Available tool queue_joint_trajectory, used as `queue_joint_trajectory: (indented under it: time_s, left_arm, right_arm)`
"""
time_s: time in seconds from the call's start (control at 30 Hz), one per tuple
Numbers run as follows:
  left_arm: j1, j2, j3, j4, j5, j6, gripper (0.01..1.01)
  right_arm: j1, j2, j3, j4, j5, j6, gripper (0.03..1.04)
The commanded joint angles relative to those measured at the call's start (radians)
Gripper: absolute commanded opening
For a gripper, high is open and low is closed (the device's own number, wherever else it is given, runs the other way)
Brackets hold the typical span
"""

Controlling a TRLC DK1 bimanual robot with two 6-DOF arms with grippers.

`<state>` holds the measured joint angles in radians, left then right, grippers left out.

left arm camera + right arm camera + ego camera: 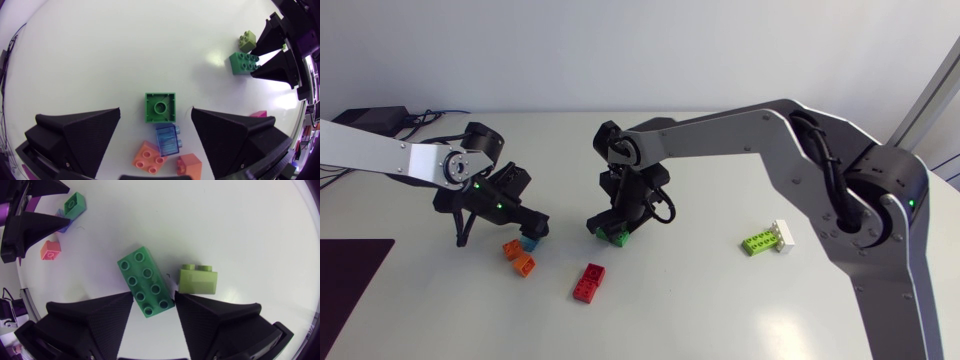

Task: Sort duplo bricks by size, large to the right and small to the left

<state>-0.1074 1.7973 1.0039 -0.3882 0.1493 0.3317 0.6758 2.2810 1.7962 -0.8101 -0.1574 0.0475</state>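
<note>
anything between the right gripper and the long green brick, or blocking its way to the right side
Nothing visible: the long green brick has one end between the open fingers of the right gripper. A small lime brick lies close beside it, ahead of one finger, and might get nudged.

Long dark green eight-stud brick (pixel 145 282) flat, studs up, small lime brick (pixel 199 279) just beside it. Small green brick (pixel 160 107) upside down, touching translucent blue brick (pixel 168 140); orange four-stud brick (pixel 149 157) and another on its side alongside. Two small red bricks, touching, lying apart. Large lime brick (pixel 758 243) against white brick (pixel 783 236), well to the right
</note>
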Motion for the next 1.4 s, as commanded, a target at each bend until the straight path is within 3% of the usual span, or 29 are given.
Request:
queue_joint_trajectory:
  time_s: [0.0, 0.03, 0.13, 0.47, 0.6, 0.77, 1.13, 1.2, 1.3, 1.37]
  left_arm:
    - [0.012, -0.021, -0.021, -0.006, 0.001, 0.021, 0.989]
    - [0.012, -0.023, -0.022, -0.006, 0.001, 0.021, 0.989]
    - [0.012, -0.027, -0.024, -0.006, 0.003, 0.021, 0.989]
    - [0.017, -0.082, -0.044, -0.006, 0.003, 0.021, 0.989]
    - [-0.012, -0.133, -0.050, -0.008, 0.012, 0.024, 0.989]
    - [-0.106, -0.148, -0.048, -0.024, 0.024, 0.024, 0.989]
    - [-0.242, -0.162, -0.071, -0.077, 0.045, 0.066, 0.989]
    - [-0.272, -0.177, -0.079, -0.118, 0.087, 0.113, 0.989]
    - [-0.327, -0.197, -0.102, -0.136, 0.104, 0.145, 0.989]
    - [-0.348, -0.199, -0.102, -0.136, 0.105, 0.141, 0.989]
  right_arm:
    - [-0.009, -0.003, 0.008, 0.000, -0.002, 0.000, 0.17]
    - [-0.012, -0.008, 0.008, 0.002, -0.002, 0.003, 0.12]
    - [-0.013, -0.029, -0.014, -0.001, -0.002, 0.003, 0.09]
    - [-0.032, -0.310, -0.258, 0.029, 0.005, 0.008, 0.09]
    - [-0.133, -0.453, -0.377, 0.029, 0.007, -0.001, 0.09]
    - [-0.306, -0.526, -0.506, 0.029, -0.010, -0.052, 0.09]
    - [-0.544, -0.497, -0.646, 0.127, -0.062, -0.100, 0.10]
    - [-0.565, -0.494, -0.659, 0.138, -0.062, -0.107, 0.15]
    - [-0.590, -0.485, -0.669, 0.140, -0.051, -0.115, 0.45]
    - [-0.604, -0.479, -0.672, 0.141, -0.053, -0.120, 0.45]
